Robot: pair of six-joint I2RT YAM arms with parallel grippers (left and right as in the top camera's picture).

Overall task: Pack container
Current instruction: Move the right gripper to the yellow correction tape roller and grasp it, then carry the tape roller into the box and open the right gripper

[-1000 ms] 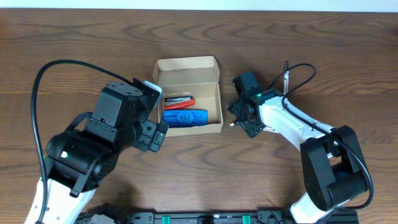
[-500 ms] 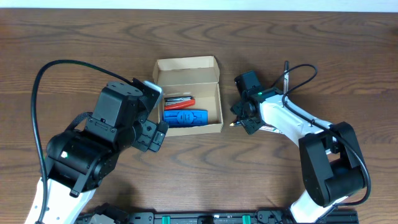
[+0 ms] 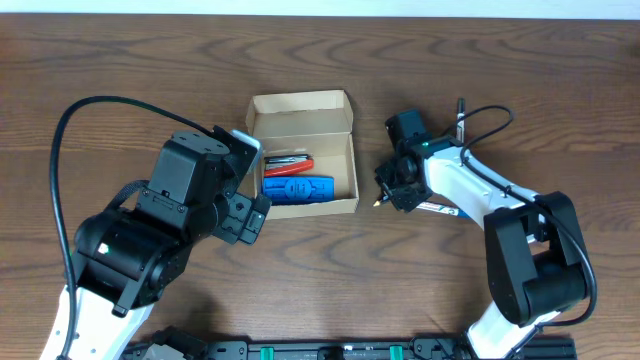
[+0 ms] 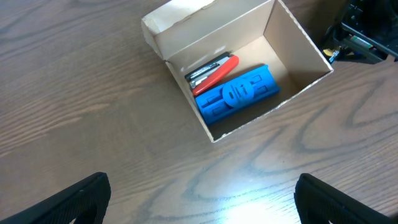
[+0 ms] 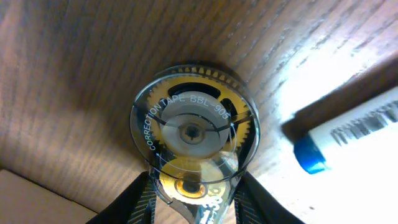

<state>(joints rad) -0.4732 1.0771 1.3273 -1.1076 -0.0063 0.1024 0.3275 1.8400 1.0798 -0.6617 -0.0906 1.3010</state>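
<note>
The container (image 3: pixel 300 104), a small tan cardboard box with its flap lid raised, sits near the middle of the dark brown wood-grain table (image 3: pixel 120 60), toward the far edge, where a pale strip of the room shows. In it lie a blue ribbed plastic cylinder (image 3: pixel 298 189) and a red-handled metal tool (image 3: pixel 288 163). The left gripper (image 4: pixel 202 199) hangs wide open by its near left corner; the right gripper (image 5: pixel 191 202) pinches a round clear correction tape dispenser (image 5: pixel 191 124) beside a white blue-capped pen (image 5: pixel 348 127)

Matt tan cardboard container (image 3: pixel 300 112), wood-grain table (image 3: pixel 520 70) with a sheen, clear glossy plastic correction tape (image 5: pixel 191 134).
</note>
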